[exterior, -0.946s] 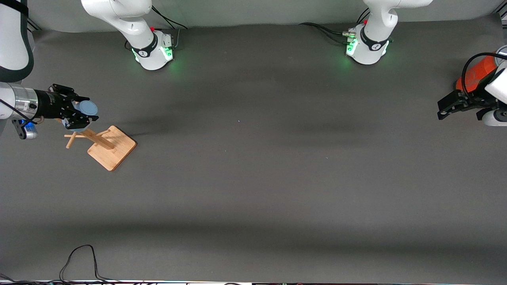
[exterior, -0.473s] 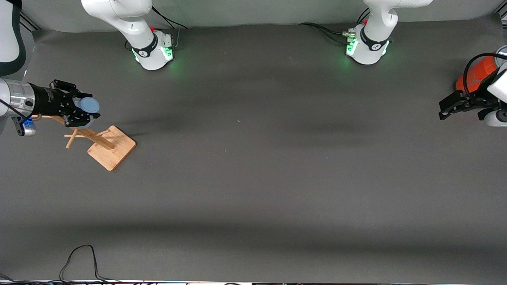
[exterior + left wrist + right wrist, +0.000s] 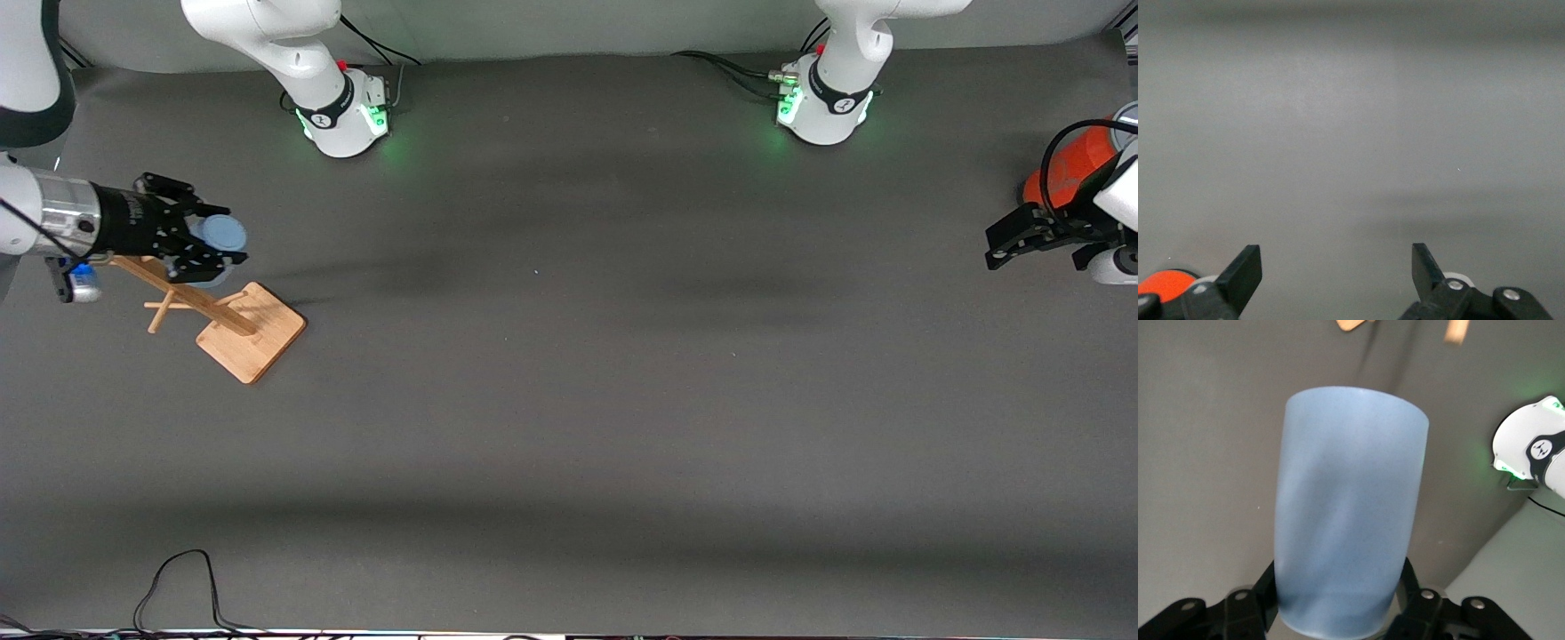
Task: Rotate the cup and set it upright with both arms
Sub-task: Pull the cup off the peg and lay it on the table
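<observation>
Over the grey table (image 3: 569,400), cup (image 3: 220,235) clamped in right gripper (image 3: 206,242) (left gripper (image 3: 1003,247) empty, spread).

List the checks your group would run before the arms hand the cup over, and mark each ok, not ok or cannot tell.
1. Right end effector shut on the light-blue cup: ok.
2. Cup lifted off the wooden peg rack: ok; it hangs over the rack's pegs, apart from them.
3. Cup upright: not ok; it lies sideways in the grip.
4. Left end effector open for receiving: ok.
5. Left end effector near the cup: not ok; it waits at the left arm's end of the table, beside the orange canister.
6. Which end of the cup faces outward: cannot tell.
</observation>
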Motion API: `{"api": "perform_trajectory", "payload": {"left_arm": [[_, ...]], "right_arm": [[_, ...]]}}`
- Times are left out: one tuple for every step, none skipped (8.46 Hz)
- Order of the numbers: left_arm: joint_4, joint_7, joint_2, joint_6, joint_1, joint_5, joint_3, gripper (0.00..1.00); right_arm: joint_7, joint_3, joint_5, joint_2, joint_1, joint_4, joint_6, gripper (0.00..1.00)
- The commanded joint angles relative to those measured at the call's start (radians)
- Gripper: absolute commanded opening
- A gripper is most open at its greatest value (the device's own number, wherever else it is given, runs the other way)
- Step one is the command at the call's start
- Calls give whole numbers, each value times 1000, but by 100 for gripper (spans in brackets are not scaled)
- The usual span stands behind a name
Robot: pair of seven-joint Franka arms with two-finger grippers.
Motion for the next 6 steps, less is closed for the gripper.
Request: {"api": "perform_trajectory", "payload": {"left_arm": [[14, -11, 5, -18, 3, -2, -2, 100], [14, -11, 5, -17, 3, -2, -2, 100], [14, -9, 5, -17, 4, -2, -2, 100], [14, -11, 7, -17, 4, -2, -2, 100], [13, -11, 7, -17, 4, -2, 2, 100], [13, -9, 10, -17, 4, -2, 4, 100]], "right_arm": [[53, -6, 25, 15, 84, 47, 19, 35], [52, -6, 17, 29, 141, 52, 72, 35], [36, -6, -1, 44, 210, 50, 144, 35], [9, -6, -38, 69, 267, 49, 231, 35], [-32, -6, -44, 102, 323, 49, 310, 35], [-53, -6, -49, 148, 385, 50, 414, 35]]}}
